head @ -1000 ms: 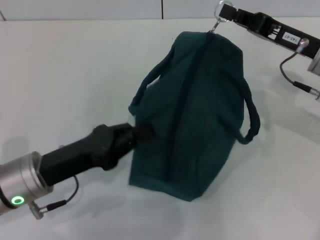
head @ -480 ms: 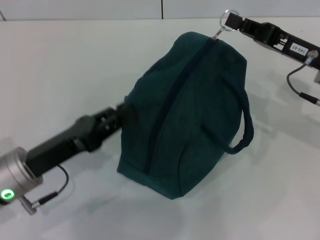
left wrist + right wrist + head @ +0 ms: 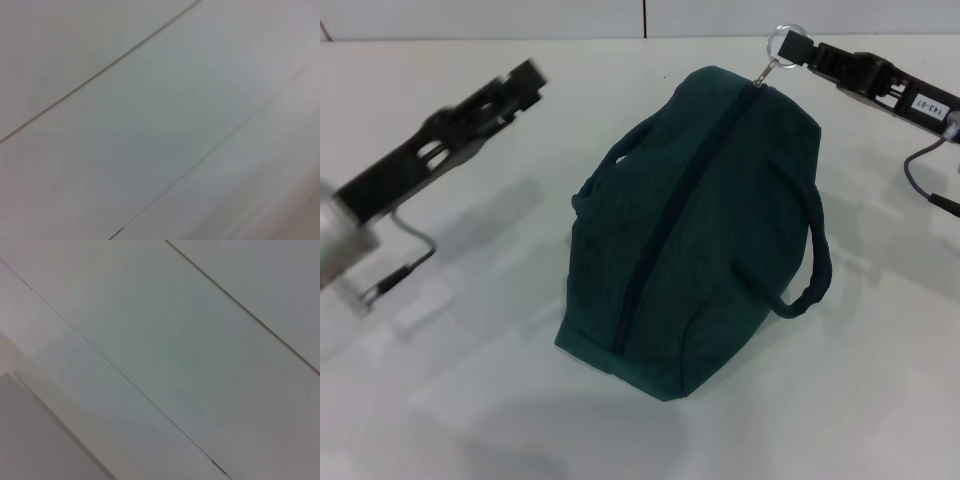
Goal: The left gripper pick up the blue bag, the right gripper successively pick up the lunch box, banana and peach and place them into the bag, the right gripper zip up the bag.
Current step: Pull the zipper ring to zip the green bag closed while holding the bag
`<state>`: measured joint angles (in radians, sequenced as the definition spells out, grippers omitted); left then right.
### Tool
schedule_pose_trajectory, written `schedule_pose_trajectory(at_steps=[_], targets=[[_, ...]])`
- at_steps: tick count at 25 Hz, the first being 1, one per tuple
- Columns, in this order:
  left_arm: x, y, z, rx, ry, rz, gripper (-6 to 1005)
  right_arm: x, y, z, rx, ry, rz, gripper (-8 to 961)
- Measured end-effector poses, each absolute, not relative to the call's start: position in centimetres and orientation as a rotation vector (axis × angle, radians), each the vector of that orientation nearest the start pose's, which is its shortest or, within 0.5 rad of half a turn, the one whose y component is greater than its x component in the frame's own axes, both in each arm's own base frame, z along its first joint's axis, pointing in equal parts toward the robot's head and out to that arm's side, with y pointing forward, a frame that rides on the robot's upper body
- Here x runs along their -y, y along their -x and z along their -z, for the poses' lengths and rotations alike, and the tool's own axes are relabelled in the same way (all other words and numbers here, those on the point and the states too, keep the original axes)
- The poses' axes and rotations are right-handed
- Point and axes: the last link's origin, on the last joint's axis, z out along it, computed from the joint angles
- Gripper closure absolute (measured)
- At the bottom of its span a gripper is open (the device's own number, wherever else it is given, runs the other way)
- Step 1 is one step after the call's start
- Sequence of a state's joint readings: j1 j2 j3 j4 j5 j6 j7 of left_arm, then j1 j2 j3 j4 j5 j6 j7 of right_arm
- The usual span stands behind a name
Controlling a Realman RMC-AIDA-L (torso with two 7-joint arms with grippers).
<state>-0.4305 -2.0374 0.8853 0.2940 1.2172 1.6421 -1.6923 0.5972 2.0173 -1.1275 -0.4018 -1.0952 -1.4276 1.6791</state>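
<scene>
The blue bag [image 3: 705, 220] lies on the white table [image 3: 470, 330], its dark zipper line [image 3: 675, 210] shut along the top and its two loop handles hanging at the sides. At the bag's far end my right gripper [image 3: 800, 50] is shut on the ring zipper pull [image 3: 782, 42]. My left gripper [image 3: 525, 78] hovers blurred above the table, well left of the bag, open and holding nothing. The lunch box, banana and peach are out of view. Both wrist views show only pale flat surfaces with thin seam lines.
A pale wall with a vertical seam [image 3: 643, 18] runs behind the table's far edge. The left arm [image 3: 380, 190] with its cable slants over the table's left side. The right arm [image 3: 900, 90] reaches in from the far right.
My left gripper has let go of the bag's near handle and swung up and away to the left. The bag has settled on the table. The right gripper still holds the ring.
</scene>
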Motion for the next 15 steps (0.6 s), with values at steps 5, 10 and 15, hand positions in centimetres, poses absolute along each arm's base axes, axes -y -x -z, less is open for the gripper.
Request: schedule_pose_trajectory(at_steps=[5, 10, 15], targets=[[-34.4, 23.8, 0.0, 1.475, 2.297, 1.446, 259, -36.7, -20.6, -0.4, -1.164, 2.335, -1.465, 946], [-36.3, 20.8, 0.8, 1.539, 2.470, 1.314, 119, -36.5, -20.7, -0.5, -1.147, 2.342, -1.469, 946], [-36.7, 18.7, 1.5, 1.542, 2.568, 1.227, 110, -36.6, -20.8, -0.7, -1.132, 2.330, -1.480, 946]])
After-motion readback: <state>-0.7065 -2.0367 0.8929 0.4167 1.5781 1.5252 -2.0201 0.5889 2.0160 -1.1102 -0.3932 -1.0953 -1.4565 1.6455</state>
